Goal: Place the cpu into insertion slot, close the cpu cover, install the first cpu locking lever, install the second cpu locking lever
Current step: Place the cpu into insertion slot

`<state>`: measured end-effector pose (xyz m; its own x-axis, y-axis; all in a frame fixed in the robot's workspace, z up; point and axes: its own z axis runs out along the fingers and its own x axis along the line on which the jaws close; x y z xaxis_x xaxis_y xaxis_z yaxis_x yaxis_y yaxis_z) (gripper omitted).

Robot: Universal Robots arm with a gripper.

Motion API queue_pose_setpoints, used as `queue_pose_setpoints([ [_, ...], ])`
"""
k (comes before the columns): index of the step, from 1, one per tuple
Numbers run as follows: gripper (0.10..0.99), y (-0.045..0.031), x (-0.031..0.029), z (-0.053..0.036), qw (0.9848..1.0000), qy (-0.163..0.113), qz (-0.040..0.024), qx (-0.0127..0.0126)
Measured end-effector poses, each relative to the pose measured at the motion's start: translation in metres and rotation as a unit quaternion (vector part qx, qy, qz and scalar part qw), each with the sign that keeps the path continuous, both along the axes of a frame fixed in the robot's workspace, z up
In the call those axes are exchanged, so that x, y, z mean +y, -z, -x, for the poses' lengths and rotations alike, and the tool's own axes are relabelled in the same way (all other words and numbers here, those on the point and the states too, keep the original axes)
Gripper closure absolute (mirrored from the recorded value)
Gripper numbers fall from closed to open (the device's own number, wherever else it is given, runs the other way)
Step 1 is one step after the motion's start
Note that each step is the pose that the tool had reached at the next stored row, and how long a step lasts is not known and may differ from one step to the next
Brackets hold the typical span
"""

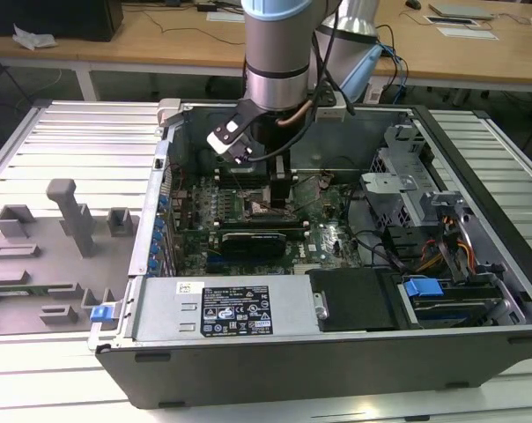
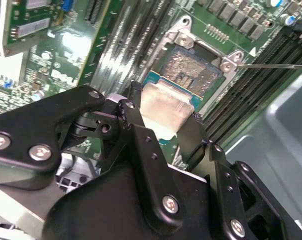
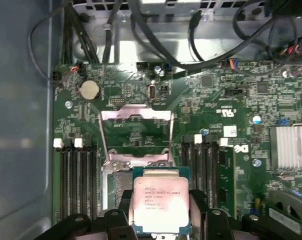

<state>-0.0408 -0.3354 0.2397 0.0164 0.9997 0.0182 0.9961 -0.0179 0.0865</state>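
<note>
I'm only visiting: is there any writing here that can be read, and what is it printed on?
Nothing can be quoted with confidence.
The cpu, gripped in the pincer: several lines of small dark print, too blurred to read.
Black label on the silver box: dense print and symbols, too small to read.
Green circuit board: white markings, too small to read.

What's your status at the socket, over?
Gripper shut on the cpu, held over the insertion slot, not seated. The cpu cover swung open, slot bare. Nothing seen between cpu and slot.
</note>
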Motion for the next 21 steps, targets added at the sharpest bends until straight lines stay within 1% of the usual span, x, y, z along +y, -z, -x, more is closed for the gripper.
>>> queue_pose_setpoints([
  [1, 0.553, 0.0013, 0.0034, 0.0015, 1.0, -0.002, 0.0, 0.0],
  [3, 0.553, 0.0032, 0.0054, 0.0029, 1.0, -0.003, 0.0, 0.0],
  [4, 0.553, 0.0061, 0.0065, 0.0039, 1.0, -0.004, 0.0, 0.0001],
  [10, 0.553, 0.0145, 0.0076, 0.0086, 0.9999, -0.016, 0.0, 0.0015],
  [17, 0.553, 0.0242, 0.009, 0.0105, 0.9999, -0.016, 0.0, 0.0029],
  [21, 0.553, 0.0272, 0.0099, 0.0105, 0.9999, -0.013, -0.0001, 0.003],
])
